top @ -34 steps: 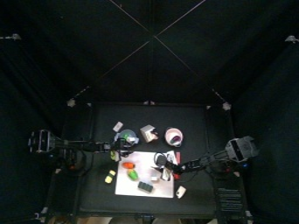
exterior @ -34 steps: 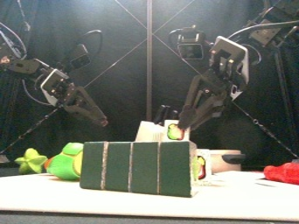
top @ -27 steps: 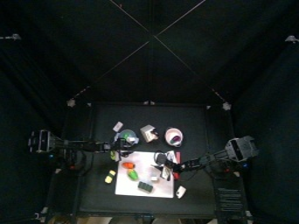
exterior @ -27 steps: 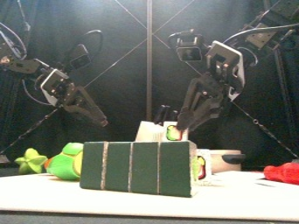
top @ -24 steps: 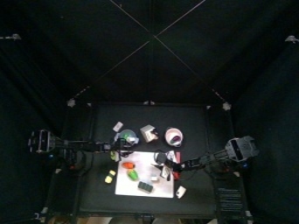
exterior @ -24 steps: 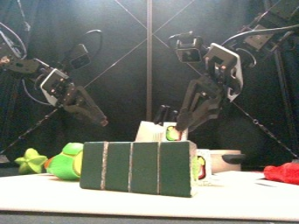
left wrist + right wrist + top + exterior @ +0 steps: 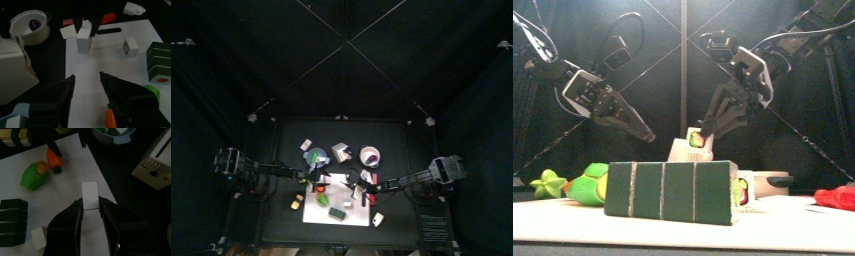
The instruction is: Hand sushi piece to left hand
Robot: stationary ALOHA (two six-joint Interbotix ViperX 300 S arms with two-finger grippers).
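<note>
My right gripper [image 7: 90, 202] is shut on the sushi piece [image 7: 89, 191], a white rice block, and holds it above the white cutting board [image 7: 127, 223]. In the front view the sushi piece [image 7: 691, 149] hangs under the right gripper [image 7: 702, 133], above the green block. The left hand, my left gripper [image 7: 87, 76], is open and points at the sushi piece [image 7: 83, 40], a short way off. In the front view the left gripper [image 7: 643, 131] is just left of the piece. In the top view both grippers are over the board [image 7: 342, 203].
A striped green block [image 7: 671, 190] stands at the table's front. On the board lie a small sushi piece [image 7: 130, 46] and a carrot [image 7: 54, 158]. A bowl [image 7: 29, 26], a white toaster [image 7: 155, 164] and a loose white block [image 7: 68, 32] stand beside the board.
The right gripper has moved left and a little up with the sushi piece. The left gripper has swung right, towards it. The gap between them has narrowed.
</note>
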